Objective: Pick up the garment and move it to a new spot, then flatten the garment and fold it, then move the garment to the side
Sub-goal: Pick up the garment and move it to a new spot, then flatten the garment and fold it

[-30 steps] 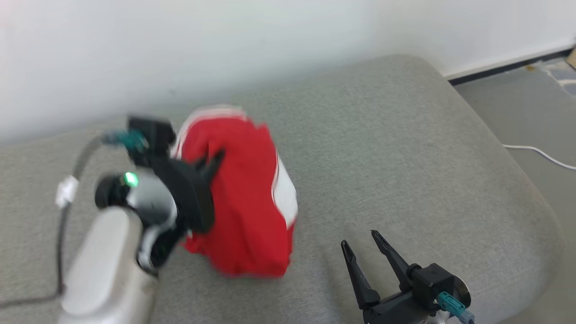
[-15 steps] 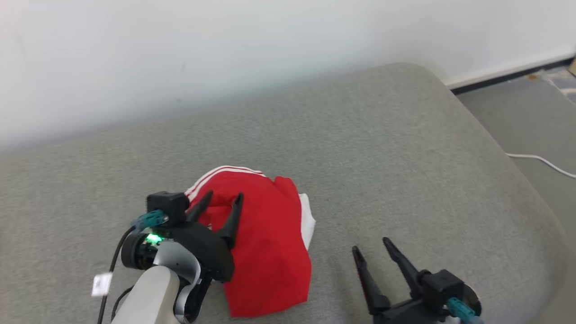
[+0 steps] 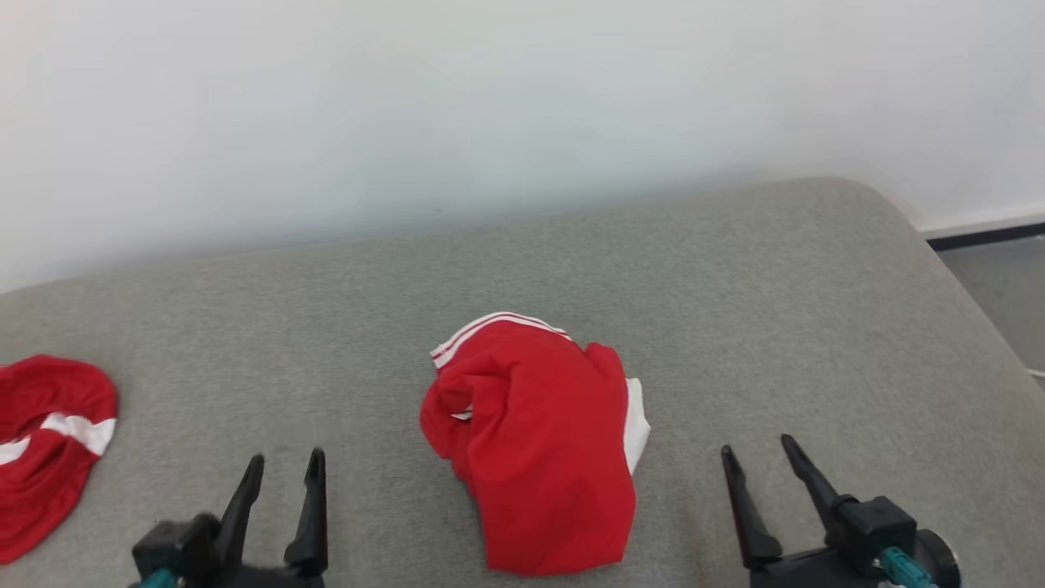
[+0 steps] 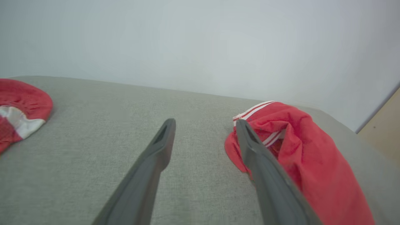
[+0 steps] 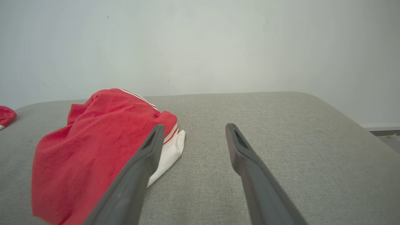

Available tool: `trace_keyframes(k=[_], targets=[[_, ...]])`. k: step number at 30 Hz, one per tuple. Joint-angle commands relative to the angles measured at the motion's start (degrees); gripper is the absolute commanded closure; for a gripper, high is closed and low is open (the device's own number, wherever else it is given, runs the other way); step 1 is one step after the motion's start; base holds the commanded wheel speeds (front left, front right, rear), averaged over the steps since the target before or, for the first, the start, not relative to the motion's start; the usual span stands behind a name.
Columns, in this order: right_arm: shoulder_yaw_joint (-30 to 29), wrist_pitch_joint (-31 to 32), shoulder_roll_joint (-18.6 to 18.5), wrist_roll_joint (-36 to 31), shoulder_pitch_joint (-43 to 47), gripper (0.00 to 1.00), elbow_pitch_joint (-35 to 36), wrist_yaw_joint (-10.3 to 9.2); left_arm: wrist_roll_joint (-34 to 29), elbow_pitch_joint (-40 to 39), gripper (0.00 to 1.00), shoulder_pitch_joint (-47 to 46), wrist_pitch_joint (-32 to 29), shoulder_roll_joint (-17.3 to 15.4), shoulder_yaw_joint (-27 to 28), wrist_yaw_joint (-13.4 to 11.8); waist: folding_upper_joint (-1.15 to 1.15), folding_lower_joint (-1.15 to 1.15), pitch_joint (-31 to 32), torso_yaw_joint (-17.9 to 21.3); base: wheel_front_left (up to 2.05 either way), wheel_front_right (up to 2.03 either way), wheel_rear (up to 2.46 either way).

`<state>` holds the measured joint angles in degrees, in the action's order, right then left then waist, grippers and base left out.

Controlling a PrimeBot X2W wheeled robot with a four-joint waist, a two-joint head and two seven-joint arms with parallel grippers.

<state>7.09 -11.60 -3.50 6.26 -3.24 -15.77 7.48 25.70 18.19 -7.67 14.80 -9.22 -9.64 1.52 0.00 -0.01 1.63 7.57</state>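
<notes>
Left gripper (image 3: 286,459): sits low at the lower left of the head view, its two dark fingers pointing toward the wall and spread wide with only bare fabric between them; it holds nothing.
Right gripper (image 3: 757,447): sits low at the lower right of the head view, its fingers angled up and slightly left; the jaws are spread wide and hold nothing.
Connector (image 3: 902,567): a teal plug sits on the right gripper's black body.
Garment (image 3: 539,449): a crumpled red heap lying on the cushion between the two grippers, apart from both and nearer the front edge than the wall.
Garment markings: thin white stripes run along the hem at the far end, and a white panel shows at the right edge, toward the right gripper.
Second red cloth (image 3: 49,441): lies far to the left on the same cushion, with a white band across it, well apart from the garment.
Cushion (image 3: 735,286): a broad grey woven surface with a rounded far-right corner.
Wall (image 3: 490,106): plain and pale, rising right behind the cushion.
Skirting (image 3: 988,236): a dark strip at the foot of the wall on the right.
Floor (image 3: 996,286): grey, seen past the cushion's right edge.
</notes>
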Motion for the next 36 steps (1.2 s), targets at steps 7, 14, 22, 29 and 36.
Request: trace_keyframes(k=[7, 14, 22, 29, 36], targets=[[-2.3, 0.9, -2.2, -0.8, 1.7, 0.00, 1.7, 0.03, -3.4, -7.6, 0.00, 10.4, 0.3, 0.1, 3.1, -0.9, 0.00, 0.01, 2.8, -5.9, 0.00, 0.00, 0.00], [-2.8, 1.1, -2.9, 0.2, 2.3, 0.00, 1.6, 0.03, -4.6, -9.6, 0.00, 14.4, 0.4, 1.1, 5.0, -0.3, 0.00, 0.01, 2.8, -7.9, 0.00, 0.00, 0.00], [-3.6, 1.0, -2.2, 0.3, 2.2, 0.00, 1.5, 0.03, -6.3, -9.9, 0.00, 15.7, 0.4, 2.4, 6.7, 0.6, 0.00, 0.01, 2.4, -8.0, 0.00, 0.00, 0.00], [-4.0, 1.1, -2.0, 0.3, 2.2, 0.00, 1.3, 0.03, -7.2, -10.4, 0.00, 14.5, 0.4, 3.3, 7.7, 1.4, 0.00, 0.01, 2.4, -7.9, 0.00, 0.00, 0.00], [-3.9, 1.0, -1.5, 0.0, 2.5, 0.00, 1.2, 0.03, -7.7, -10.2, 0.00, 14.0, 0.4, 3.8, 8.1, 2.0, 0.00, 0.01, 2.5, -7.8, 0.00, 0.00, 0.00]])
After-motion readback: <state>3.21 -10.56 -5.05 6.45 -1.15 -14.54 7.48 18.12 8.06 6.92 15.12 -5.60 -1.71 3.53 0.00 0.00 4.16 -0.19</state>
